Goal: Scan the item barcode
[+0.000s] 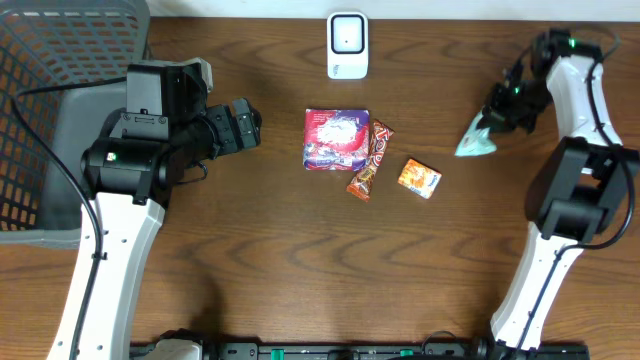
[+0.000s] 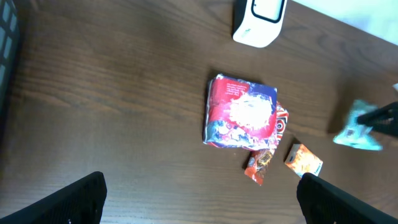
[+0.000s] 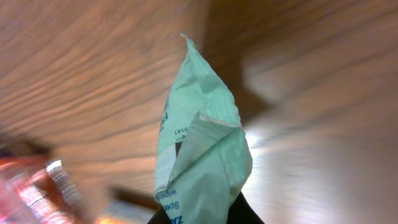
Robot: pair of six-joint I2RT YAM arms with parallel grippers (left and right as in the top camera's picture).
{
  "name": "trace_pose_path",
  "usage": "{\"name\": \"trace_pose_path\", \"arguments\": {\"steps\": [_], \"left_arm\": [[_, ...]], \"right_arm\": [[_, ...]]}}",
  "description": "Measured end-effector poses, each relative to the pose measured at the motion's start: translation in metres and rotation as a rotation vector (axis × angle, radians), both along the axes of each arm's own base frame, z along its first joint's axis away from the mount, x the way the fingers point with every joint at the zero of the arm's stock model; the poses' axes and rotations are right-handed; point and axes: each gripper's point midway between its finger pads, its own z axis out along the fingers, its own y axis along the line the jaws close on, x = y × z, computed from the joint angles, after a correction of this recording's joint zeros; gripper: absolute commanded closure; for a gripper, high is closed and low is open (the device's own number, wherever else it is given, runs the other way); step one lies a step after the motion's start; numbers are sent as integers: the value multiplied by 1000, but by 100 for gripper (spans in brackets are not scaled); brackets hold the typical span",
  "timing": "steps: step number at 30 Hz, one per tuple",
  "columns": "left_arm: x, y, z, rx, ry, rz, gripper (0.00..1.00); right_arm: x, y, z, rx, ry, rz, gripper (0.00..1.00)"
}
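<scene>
We have the right gripper pinched shut on the green packet at the table's right side. It looks light, limp and probably slippery, so its sealed end seems the best hold. The left gripper gapes wide.

The scanner stood at the surface's far edge, the packet before it, the bar against the packet's right side, and the small box just right of that. The basket sat far left, the sachet well apart at right.

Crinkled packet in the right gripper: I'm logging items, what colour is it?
The crinkled plastic packet is pale mint green with dark print, clearest in the right wrist view.
</scene>
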Motion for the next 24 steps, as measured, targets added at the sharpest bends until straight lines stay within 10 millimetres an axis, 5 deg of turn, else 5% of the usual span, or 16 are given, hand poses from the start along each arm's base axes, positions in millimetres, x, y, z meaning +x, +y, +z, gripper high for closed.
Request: {"name": "trace_pose_path", "arguments": {"steps": [4,8,16,19,21,24], "left_arm": [[0,0,0,0,0,0,2],[0,0,0,0,-1,0,2],[0,0,0,0,-1,0,2],[0,0,0,0,-1,0,2],[0,0,0,0,-1,0,2],[0,0,0,0,-1,0,2]], "right_arm": [[4,-10,18,-382,22,89,99],[8,2,29,-700,18,180,99],[12,42,3,-890,-44,258,98],[10,53,-12,-865,-63,245,79],[8,62,-20,-831,-69,239,57],[11,79,-27,-762,-92,233,53]]}}
